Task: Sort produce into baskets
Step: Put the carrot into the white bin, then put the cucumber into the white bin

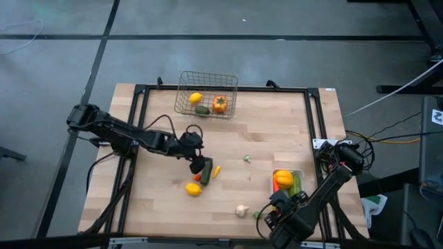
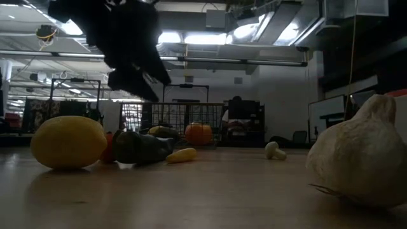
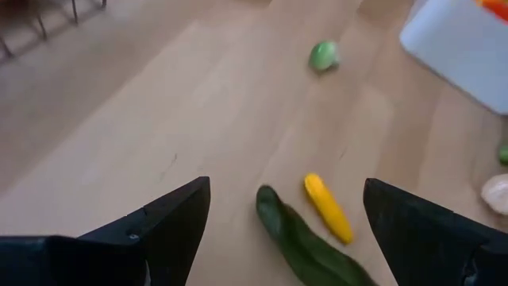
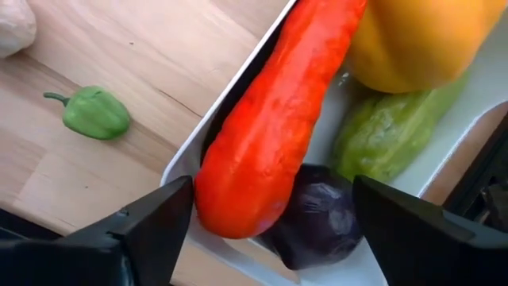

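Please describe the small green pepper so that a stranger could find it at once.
Find the white tray at the table's right front. On the bare wood beside it, next to the right pincer, lies the small green pepper. Its stem and green colour separate it from the pale garlic nearby.

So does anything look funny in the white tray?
Yes. The orange carrot lies askew in the white tray, its blunt end inside the rim, propped on the purple eggplant. The open right gripper hovers over it.
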